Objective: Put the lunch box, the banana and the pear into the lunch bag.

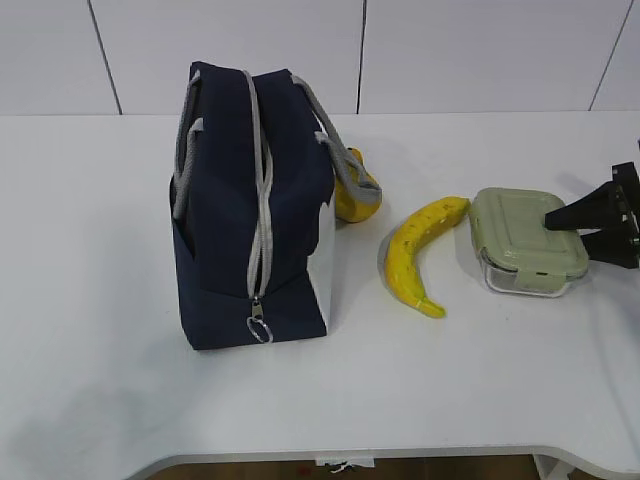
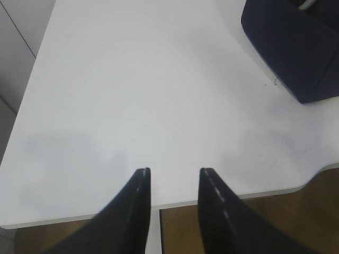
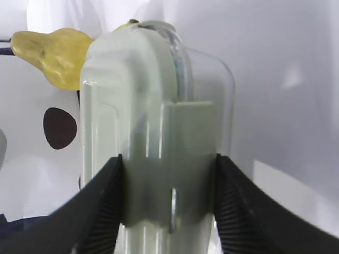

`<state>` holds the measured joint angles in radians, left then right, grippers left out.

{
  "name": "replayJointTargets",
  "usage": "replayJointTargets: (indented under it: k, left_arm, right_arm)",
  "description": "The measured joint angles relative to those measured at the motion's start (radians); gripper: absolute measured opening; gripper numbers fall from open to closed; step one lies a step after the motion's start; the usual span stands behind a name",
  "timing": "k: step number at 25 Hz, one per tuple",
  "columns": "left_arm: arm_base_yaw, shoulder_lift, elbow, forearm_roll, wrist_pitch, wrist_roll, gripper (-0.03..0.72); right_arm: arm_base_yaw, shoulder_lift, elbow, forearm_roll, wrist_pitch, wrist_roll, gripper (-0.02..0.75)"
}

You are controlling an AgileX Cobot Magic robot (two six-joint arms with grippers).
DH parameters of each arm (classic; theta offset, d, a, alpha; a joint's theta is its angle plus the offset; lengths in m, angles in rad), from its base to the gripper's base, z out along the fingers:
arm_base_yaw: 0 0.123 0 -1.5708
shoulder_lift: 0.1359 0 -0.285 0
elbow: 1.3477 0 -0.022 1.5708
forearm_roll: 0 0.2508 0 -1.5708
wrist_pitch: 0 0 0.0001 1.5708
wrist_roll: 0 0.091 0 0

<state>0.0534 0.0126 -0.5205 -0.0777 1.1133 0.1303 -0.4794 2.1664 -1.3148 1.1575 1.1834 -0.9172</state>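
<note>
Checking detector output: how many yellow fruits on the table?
2. The banana lies between the lunch bag and the lunch box. The pear sits behind the bag's right side, partly hidden by a handle. Others could be hidden behind the bag.

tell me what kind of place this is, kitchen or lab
Most likely a lab or test bench, not a kitchen: a bare white table, plain white panelled wall, and a few staged items such as the lunch bag and banana.
</note>
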Motion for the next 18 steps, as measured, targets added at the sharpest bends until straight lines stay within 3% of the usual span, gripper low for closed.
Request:
replayJointTargets:
  k: [12,18]
  left_arm:
    - [0.000,0.000,0.000,-0.014,0.000,0.000,0.240]
    - [0.000,0.002,0.000,-0.173,-0.023,0.000,0.237]
  right_arm:
    - [0.000,-0.111,0.000,-0.148,-0.022,0.189,0.363]
    - [0.000,-0.206,0.000,-0.147,-0.022,0.243,0.363]
